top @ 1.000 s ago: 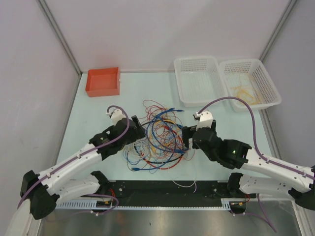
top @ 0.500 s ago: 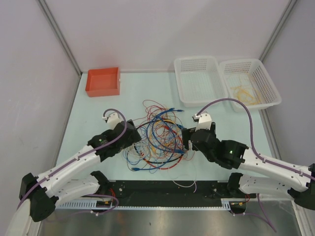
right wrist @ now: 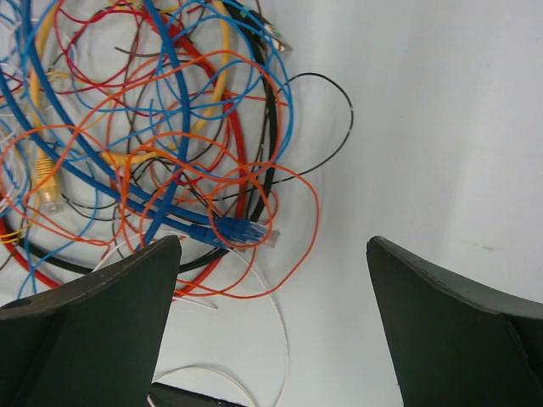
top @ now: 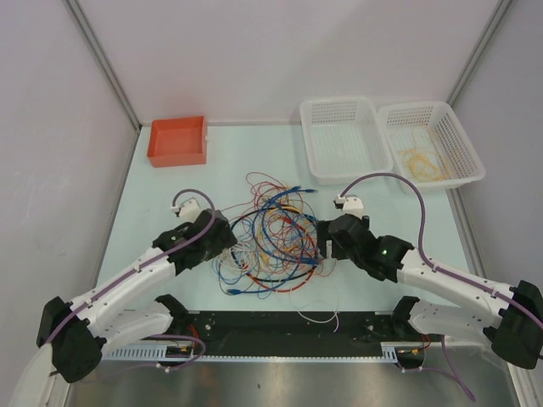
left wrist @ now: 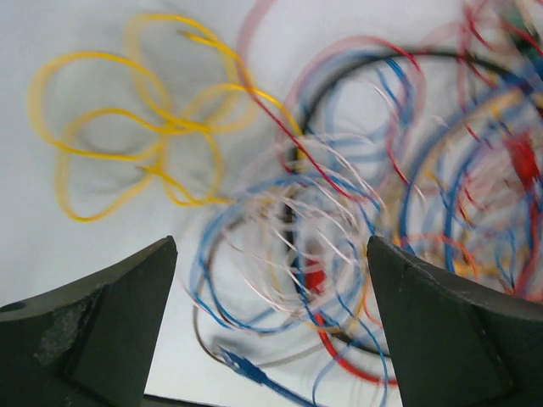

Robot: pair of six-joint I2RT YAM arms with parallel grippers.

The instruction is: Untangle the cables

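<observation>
Nearest you, at the bottom of the frame, a loose white wire [top: 320,318] lies by the arm bases. Just above it, your left end effector [top: 226,237] and right end effector [top: 325,240] flank the cables [top: 273,242], a tangled heap at the middle of the bench [top: 161,191]. Both have fingers spread wide, gripping nothing. Farther up, a red tray [top: 178,141] sits upper left. A white basket [top: 344,140] and a second basket [top: 462,144] sit upper right, the second holding pale yellow strands [top: 417,159].
</observation>
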